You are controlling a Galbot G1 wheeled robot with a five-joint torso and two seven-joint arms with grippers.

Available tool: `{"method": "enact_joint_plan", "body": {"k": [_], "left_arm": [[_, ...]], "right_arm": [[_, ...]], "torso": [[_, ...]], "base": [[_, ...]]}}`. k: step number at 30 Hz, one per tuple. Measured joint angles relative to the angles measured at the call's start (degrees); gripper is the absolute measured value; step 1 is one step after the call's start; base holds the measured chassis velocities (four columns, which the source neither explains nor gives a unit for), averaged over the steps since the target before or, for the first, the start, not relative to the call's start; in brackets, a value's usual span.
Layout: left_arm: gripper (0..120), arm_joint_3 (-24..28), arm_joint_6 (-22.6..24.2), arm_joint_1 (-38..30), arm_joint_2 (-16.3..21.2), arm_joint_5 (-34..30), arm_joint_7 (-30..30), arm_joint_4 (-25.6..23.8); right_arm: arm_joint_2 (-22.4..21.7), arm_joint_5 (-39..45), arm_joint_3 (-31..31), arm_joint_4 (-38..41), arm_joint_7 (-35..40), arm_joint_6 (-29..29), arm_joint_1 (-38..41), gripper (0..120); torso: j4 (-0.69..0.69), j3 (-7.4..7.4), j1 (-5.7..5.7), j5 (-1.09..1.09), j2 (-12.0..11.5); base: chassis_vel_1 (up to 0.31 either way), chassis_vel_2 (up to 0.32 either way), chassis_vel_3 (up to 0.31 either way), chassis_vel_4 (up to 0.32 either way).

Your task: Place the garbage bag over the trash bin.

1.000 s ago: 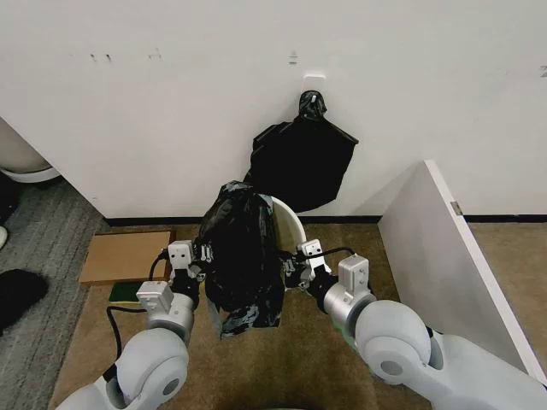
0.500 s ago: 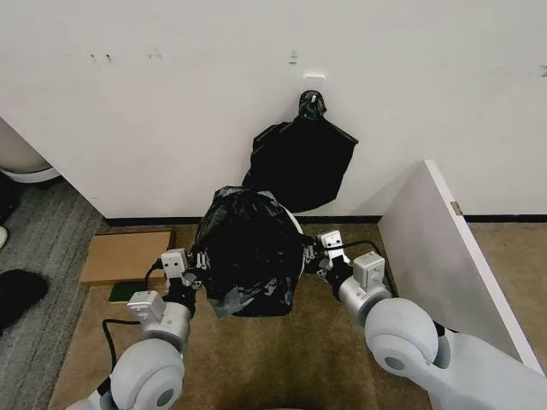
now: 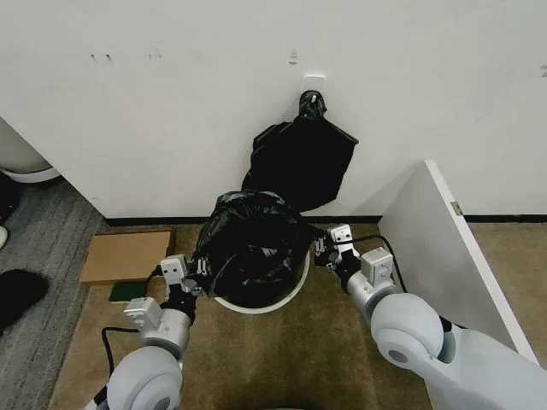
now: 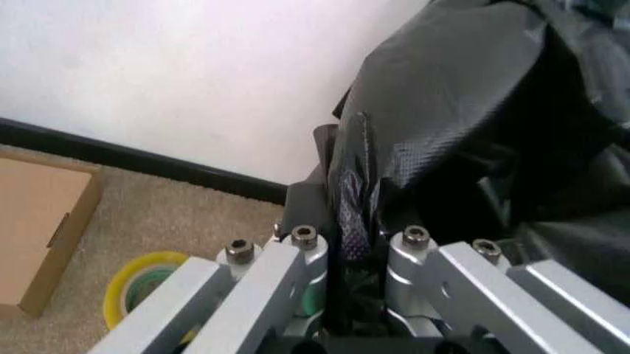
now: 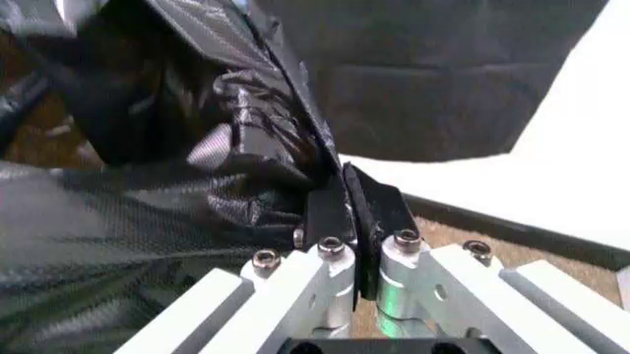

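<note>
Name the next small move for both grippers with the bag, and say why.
Probably lower both together. The left gripper and right gripper each pinch an edge of the garbage bag, which covers the far side of the trash bin while the near rim is bare.

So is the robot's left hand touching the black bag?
Touching. In the left wrist view, the left gripper has its fingers closed on a fold of the garbage bag, pinching the plastic between them.

Knotted black bundle on wall; cardboard, yellow tape roll on carpet.
</note>
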Motion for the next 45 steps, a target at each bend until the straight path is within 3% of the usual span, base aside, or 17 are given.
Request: {"method": "enact_joint_plan", "body": {"k": [20,32,37,45], "left_arm": [[4,-0.48,-4.91,-0.31,-0.06,-2.02,3.83,-0.19],[4,-1.25,-3.5,-3.79,-0.82,-6.39,-3.96,2.04],[4,-1.63,-3.01,-3.89,-0.63,-8.88,-4.46,1.36],[4,-1.15,-2.76,-3.01,-0.27,-3.56,-2.82,1.34]], "right_arm": [[-1.19,10.21,6.29,-0.51,-0.28,-1.97,-4.64,0],[-2.05,10.81,5.45,3.93,0.43,-1.57,-7.78,0],[-1.86,9.45,4.08,4.07,0.55,-1.24,-8.91,0],[-1.19,6.65,4.56,3.77,3.31,-1.55,-8.36,2]], "torso": [[0.01,0.0,0.0,0.0,0.0],[0.01,0.0,0.0,0.0,0.0],[0.0,0.0,0.0,0.0,0.0],[0.02,0.0,0.0,0.0,0.0]], "base": [[0.0,0.0,0.0,0.0],[0.0,0.0,0.0,0.0],[0.0,0.0,0.0,0.0],[0.0,0.0,0.0,0.0]]}}
